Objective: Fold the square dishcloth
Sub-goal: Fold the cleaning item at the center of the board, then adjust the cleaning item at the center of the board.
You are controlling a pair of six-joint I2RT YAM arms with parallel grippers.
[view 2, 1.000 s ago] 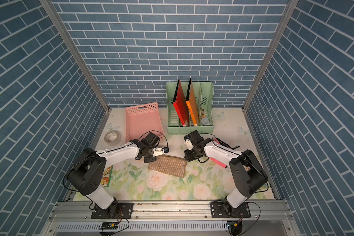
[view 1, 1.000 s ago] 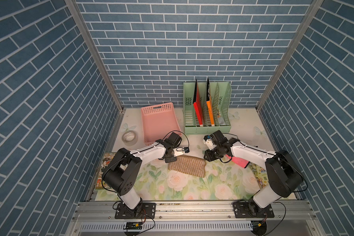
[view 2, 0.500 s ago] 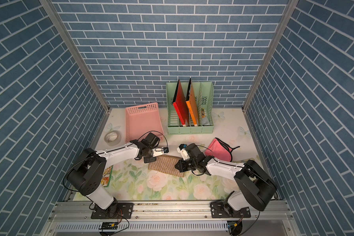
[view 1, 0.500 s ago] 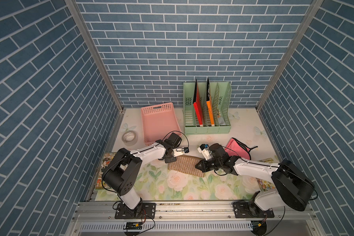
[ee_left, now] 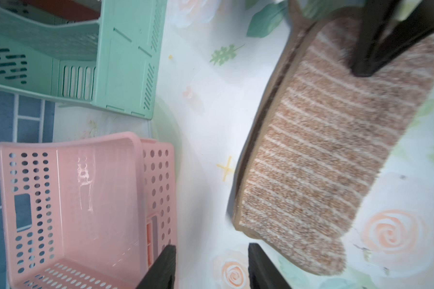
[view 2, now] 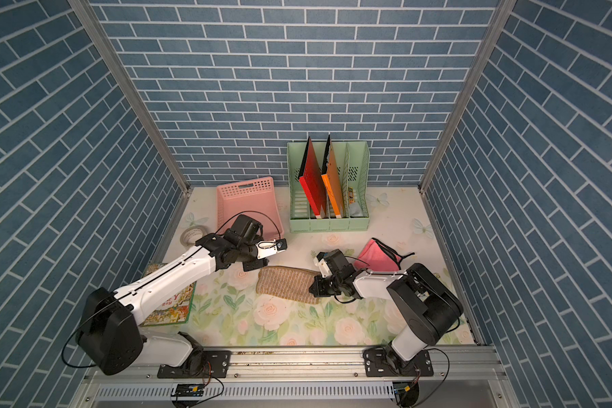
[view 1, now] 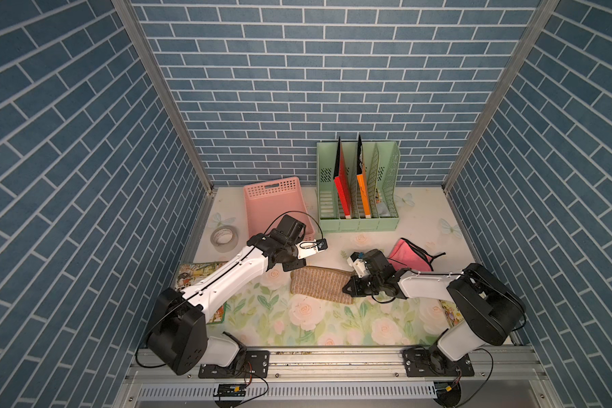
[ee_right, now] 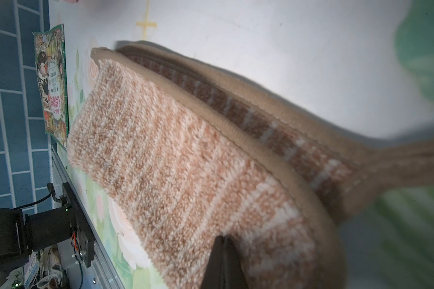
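Now: dishcloth (view 1: pixel 318 288) doubled over into a striped tan strip, two layers showing, lying flat mid-tabletop, a bit nearer the front edge. At its right end the right gripper (view 1: pixel 347 290) is closed, pinching the cloth, tips pressed into the pile. By the strip's back left corner the left gripper (ee_left: pixel 211 246) stands open, nothing between its fingers, raised well above the table. Pink basket (view 1: pixel 272 205) and green file rack (view 1: pixel 357 215) along the back edge. Pink mask (view 1: pixel 408 259) toward the right edge, tape roll (view 1: pixel 223 236) near the left edge.
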